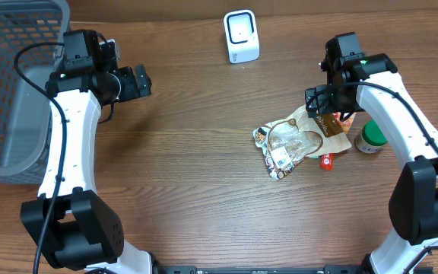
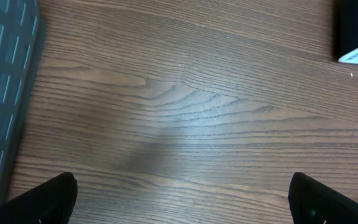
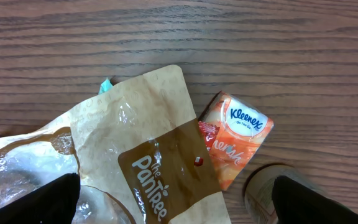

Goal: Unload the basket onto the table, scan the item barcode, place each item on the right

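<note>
- We found the crinkly brown-and-clear plastic snack bag (image 1: 295, 141) lying below the right gripper (image 1: 319, 103) — jaws wide, empty.
- The left gripper (image 1: 137, 81) gaped too.
- Light, soft, slippery — we judged an edge pinch best.

A basket (image 1: 6, 84) is set at the table's (image 1: 204, 190) left edge, a scanner (image 1: 242, 36) at the far middle. To the right a bag (image 1: 299, 141) is laid (partly over a tissue pack (image 3: 238, 146)), a jar (image 1: 369, 138) just beside.

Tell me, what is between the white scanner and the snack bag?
Nothing: only bare wooden table lies between the scanner and the snack bag, seen in the overhead view.
</note>
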